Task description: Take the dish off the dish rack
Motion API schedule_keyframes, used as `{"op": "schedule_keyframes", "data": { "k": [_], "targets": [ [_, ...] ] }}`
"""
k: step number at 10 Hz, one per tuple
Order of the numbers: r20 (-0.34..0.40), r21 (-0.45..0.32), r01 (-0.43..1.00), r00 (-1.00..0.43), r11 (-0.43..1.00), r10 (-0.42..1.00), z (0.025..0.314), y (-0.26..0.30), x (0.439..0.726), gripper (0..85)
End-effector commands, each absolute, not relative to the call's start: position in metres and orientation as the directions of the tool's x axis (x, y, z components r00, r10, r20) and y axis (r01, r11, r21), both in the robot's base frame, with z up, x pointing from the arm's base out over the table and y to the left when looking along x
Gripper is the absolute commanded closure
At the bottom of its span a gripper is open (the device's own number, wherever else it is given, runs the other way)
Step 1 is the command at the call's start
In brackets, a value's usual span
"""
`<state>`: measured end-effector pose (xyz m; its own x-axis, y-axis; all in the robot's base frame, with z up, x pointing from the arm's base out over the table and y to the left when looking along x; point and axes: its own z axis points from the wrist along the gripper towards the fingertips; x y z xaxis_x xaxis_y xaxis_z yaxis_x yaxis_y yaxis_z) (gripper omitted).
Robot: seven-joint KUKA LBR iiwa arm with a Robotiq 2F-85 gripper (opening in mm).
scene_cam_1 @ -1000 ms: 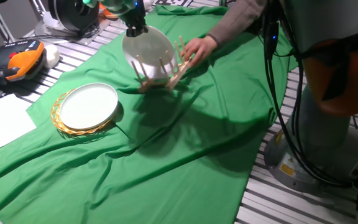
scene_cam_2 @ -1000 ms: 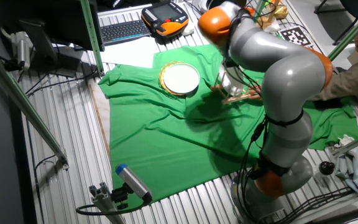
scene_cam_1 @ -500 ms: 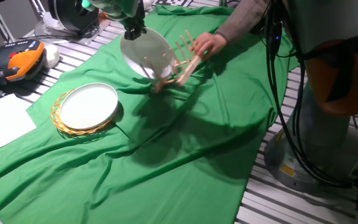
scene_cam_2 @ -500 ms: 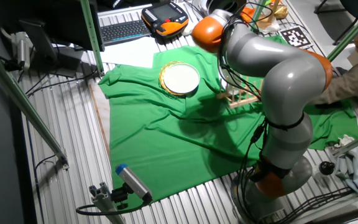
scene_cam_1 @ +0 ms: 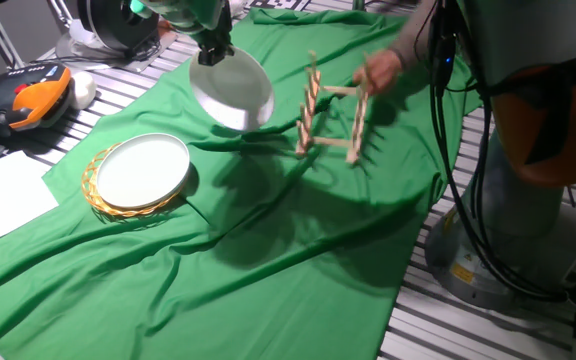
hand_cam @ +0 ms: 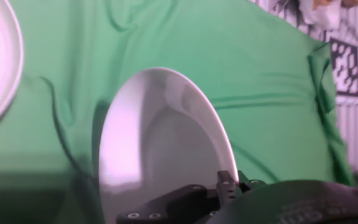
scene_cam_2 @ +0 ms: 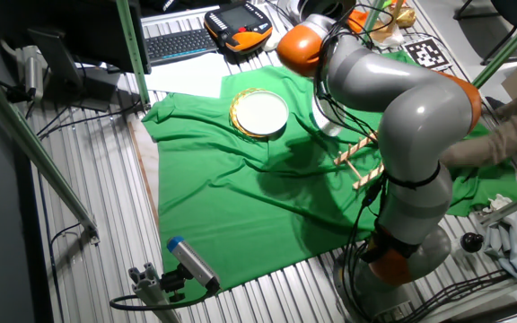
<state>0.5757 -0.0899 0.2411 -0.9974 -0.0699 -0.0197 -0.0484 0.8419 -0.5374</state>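
Note:
My gripper (scene_cam_1: 214,48) is shut on the top rim of a white dish (scene_cam_1: 233,90) and holds it tilted in the air above the green cloth. The dish shows in the lower middle of the hand view (hand_cam: 160,137), clear of the rack. It barely shows behind the arm in the other fixed view (scene_cam_2: 328,126). The light-wood dish rack (scene_cam_1: 330,118) is to the right of the dish, apart from it, lifted and tipped on its side by a person's hand (scene_cam_1: 380,68). It also shows in the other fixed view (scene_cam_2: 359,161).
A second white plate (scene_cam_1: 141,168) lies on a round wicker mat (scene_cam_1: 103,203) at the left, also in the other fixed view (scene_cam_2: 259,113). The green cloth (scene_cam_1: 298,250) covers the table. An orange pendant (scene_cam_1: 28,98) and keyboard sit at far left. The robot base (scene_cam_1: 528,150) is at the right.
The dish has come free of the rack and stayed in my gripper. The person's hand has pulled the rack away to the right and tipped it up.

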Motion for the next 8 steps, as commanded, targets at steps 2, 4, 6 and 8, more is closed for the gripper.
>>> {"op": "schedule_keyframes", "data": {
  "k": [2, 4, 6, 8],
  "targets": [
    [-0.009, -0.454, -0.001, -1.000, 0.891, -0.006, 0.248, -0.080, 0.573, 85.0],
    [0.003, -0.344, 0.063, -0.998, 0.937, 0.068, 0.256, -0.066, 0.570, 85.0],
    [0.008, -0.222, 0.128, -0.991, 0.967, 0.133, 0.257, -0.056, 0.565, 85.0],
    [0.020, -0.201, 0.154, -0.987, 0.967, 0.161, 0.255, -0.049, 0.563, 85.0]
  ]
}}
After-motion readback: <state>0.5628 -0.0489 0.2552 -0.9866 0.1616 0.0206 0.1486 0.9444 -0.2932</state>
